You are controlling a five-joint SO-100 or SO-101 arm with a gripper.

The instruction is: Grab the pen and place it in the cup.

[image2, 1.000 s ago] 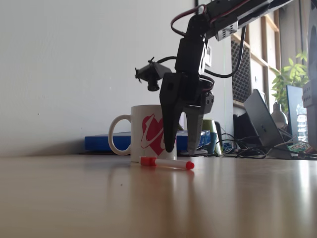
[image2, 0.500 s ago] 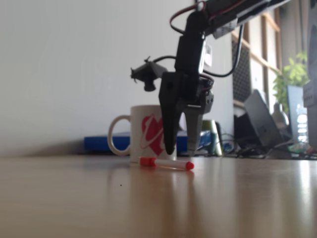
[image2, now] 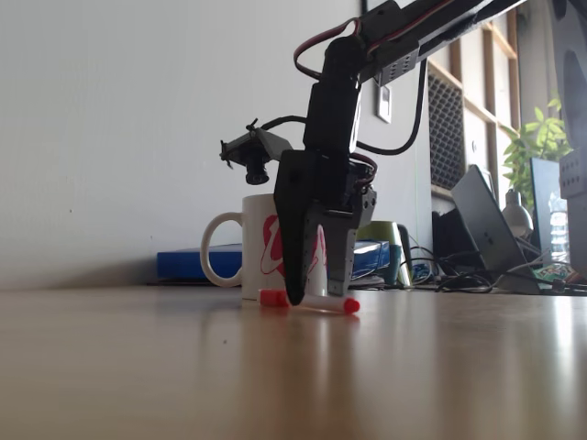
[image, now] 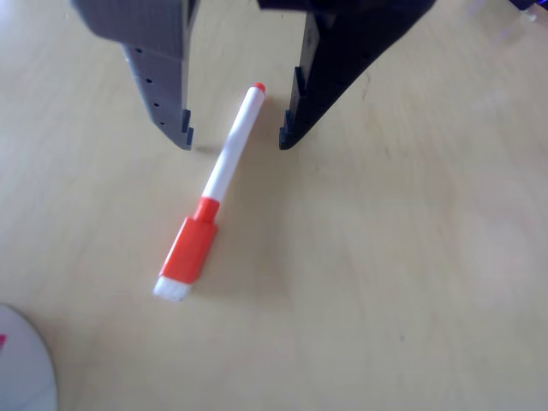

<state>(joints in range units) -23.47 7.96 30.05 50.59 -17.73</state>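
The pen (image: 224, 163) lies flat on the wooden table, a white barrel with a blocky red cap (image: 188, 247) tipped white. My gripper (image: 237, 139) is open, and its two dark fingers stand either side of the barrel's thin end without touching it. In the fixed view the gripper (image2: 316, 295) points down with its tips close to the table, over the pen (image2: 271, 297). The cup (image2: 254, 220), white with a handle and red swirl markings, stands just behind the pen, partly hidden by the gripper. Its rim (image: 21, 372) shows at the lower left of the other view.
Behind the cup lies a flat blue object (image2: 197, 263) against the wall. A laptop (image2: 486, 229), cables and a plant (image2: 537, 137) crowd the right background. Bare wooden table (image2: 275, 376) stretches toward the camera.
The gripper has come down and moved left in the fixed view, from above the pen to straddling it near the table. Pen and cup have not moved.
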